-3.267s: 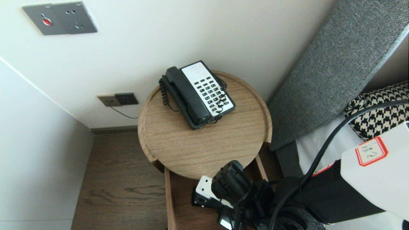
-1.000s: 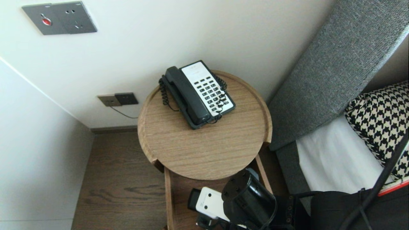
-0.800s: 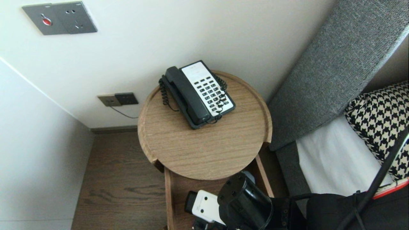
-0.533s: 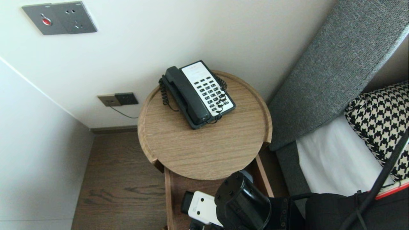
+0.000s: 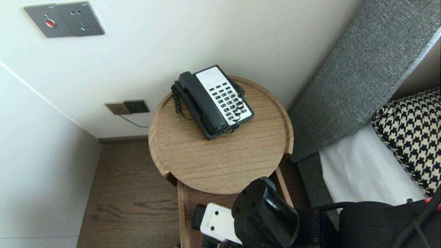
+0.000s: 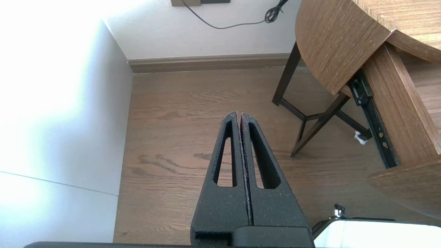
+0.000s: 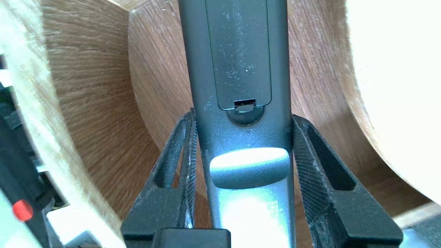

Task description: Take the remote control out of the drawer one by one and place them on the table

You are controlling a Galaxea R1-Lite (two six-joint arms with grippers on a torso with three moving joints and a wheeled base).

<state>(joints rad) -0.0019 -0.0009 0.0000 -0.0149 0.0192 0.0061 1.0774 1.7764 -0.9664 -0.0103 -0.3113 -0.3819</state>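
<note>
Right gripper [image 7: 241, 116] clamped on a dark remote [image 7: 241, 51], probably a TV one. It sits between the fingers and extends past the tips, with drawer [image 7: 103, 96] wood beside them. Left gripper [image 6: 240, 115] idle, fingers together, floor [image 6: 165, 137] beyond tips.

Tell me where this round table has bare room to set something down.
Bare: near half of the round table, between the telephone and front rim. Crowded: the back, with telephone and cord, and the drawer below, where the right gripper clamps a remote.
</note>
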